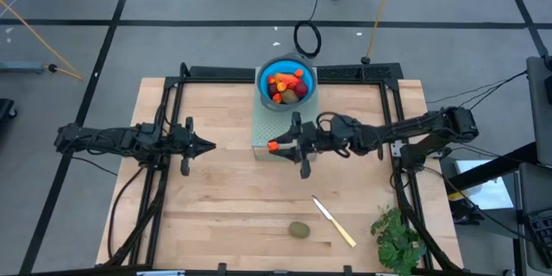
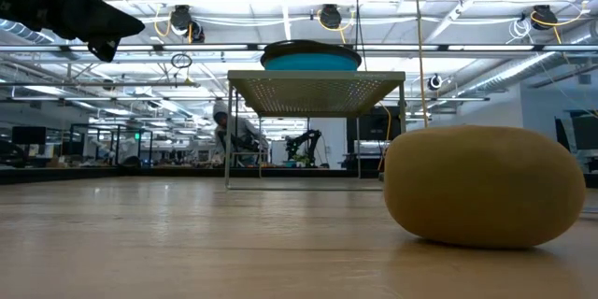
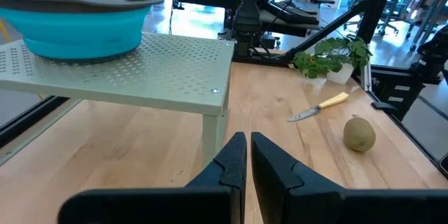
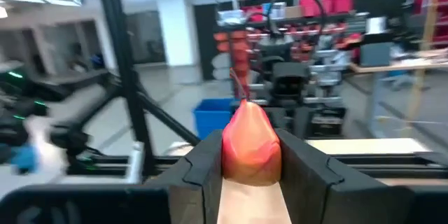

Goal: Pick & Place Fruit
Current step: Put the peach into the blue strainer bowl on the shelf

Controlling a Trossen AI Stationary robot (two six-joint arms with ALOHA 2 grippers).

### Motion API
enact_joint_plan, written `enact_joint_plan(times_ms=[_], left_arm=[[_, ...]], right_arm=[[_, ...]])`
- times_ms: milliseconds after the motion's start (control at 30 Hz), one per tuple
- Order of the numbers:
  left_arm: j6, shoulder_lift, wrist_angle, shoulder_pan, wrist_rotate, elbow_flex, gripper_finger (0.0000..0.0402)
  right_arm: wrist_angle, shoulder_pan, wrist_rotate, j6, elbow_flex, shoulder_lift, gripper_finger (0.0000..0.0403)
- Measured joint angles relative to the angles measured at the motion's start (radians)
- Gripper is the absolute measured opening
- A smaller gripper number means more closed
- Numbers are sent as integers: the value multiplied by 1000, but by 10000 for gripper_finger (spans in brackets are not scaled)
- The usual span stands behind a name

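A blue bowl (image 1: 287, 84) with several fruit pieces stands on a grey-green perforated stand (image 1: 263, 129) at the table's far middle. My right gripper (image 1: 283, 147) hovers at the stand's near edge, shut on a red-orange fruit (image 4: 250, 140) with a thin stem. A brown-green kiwi (image 1: 298, 229) lies on the table near the front edge. My left gripper (image 1: 205, 147) waits shut, left of the stand and above the table. My right gripper pinches the red-orange fruit by its two sides (image 4: 231, 155) between its two fingers (image 4: 203, 171). The fingers reach roughly level from the table's right. The fruit's stem end sticks out past the fingertips, and the fruit is lifted clear of table and stand.
A cream-handled knife (image 1: 334, 221) lies right of the kiwi. A green leafy bunch (image 1: 398, 240) sits at the near right corner. Bare wood lies between my left gripper and the stand and across the near left of the table.
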Motion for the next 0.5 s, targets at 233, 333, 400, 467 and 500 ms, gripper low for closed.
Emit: enact_joint_plan(times_ms=[233, 333, 400, 467, 500], left_arm=[[6, 0, 0, 0, -2, 0, 21], [7, 0, -1, 0, -2, 0, 21], [8, 0, -1, 0, -2, 0, 21], [8, 0, -1, 0, -3, 0, 21], [8, 0, -1, 0, -2, 0, 21]], right_arm=[[90, -45, -262, 110, 0, 0, 110], [128, -60, -372, 146, 0, 0, 110], [164, -67, -444, 169, 0, 0, 108], [206, -74, -511, 194, 0, 0, 107], [232, -74, -538, 208, 0, 0, 107]])
